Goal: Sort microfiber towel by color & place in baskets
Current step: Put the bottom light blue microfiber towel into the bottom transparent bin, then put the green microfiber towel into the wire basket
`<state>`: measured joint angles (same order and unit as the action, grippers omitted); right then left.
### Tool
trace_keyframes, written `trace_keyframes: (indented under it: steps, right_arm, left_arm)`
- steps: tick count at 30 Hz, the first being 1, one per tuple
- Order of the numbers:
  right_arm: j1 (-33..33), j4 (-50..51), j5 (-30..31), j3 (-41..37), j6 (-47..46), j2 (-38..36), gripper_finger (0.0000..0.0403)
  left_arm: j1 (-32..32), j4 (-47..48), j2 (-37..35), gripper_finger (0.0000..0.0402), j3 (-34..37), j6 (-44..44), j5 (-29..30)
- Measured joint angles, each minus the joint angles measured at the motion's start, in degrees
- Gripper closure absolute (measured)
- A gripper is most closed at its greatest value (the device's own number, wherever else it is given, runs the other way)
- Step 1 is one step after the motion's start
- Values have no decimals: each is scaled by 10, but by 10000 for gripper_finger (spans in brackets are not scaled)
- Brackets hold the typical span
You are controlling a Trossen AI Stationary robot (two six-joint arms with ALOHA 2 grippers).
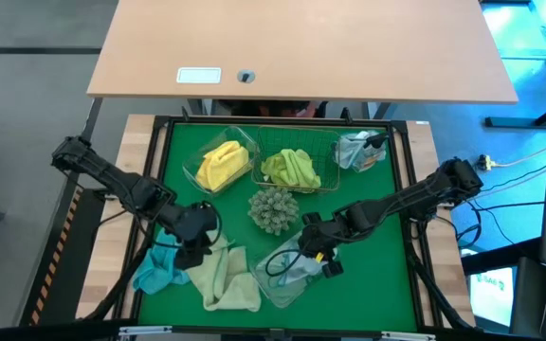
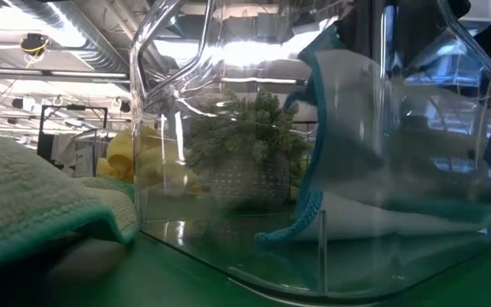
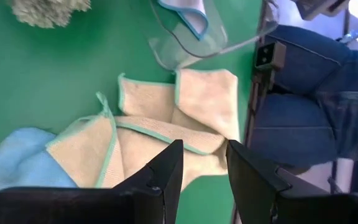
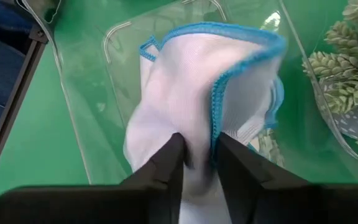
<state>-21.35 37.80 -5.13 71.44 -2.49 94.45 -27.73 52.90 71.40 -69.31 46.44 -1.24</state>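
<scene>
Right wrist view: my right gripper (image 4: 197,152) pinches a blue-edged towel (image 4: 197,93) inside the near clear tub (image 4: 79,118), beside the spiky ball (image 1: 273,208). My left gripper (image 3: 201,165) hangs parted over the sage towels (image 1: 221,275); yellow (image 1: 221,163) and green (image 1: 292,168) are binned.

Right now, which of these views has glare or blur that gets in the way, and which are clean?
Low view: the clear tub fills the frame, its wall throwing ceiling-light glare and smearing the spiky ball behind it. Right wrist view: the blue-edged towel in the right gripper is soft, possibly motion blur. High view and left wrist view: evenly lit, sharp; the left gripper is crisp.
</scene>
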Motion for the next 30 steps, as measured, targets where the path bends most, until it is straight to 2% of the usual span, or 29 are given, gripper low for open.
trace_keyframes:
  steps: [6,12,18,24,30]
  right_arm:
    - [0,-1,0,0,-1,0,258]
    - [0,0,0,12,-1,0,224]
    - [0,20,0,49,-1,0,217]
    - [0,71,0,89,-2,0,217]
    - [0,99,0,110,-2,0,217]
  left_arm:
    - [-2,0,0,285,0,-3,13]
    - [-2,0,3,285,0,-5,52]
    - [-17,-15,32,285,0,-24,96]
    - [-51,-50,97,285,0,-106,89]
    - [-80,-73,165,285,0,-126,59]
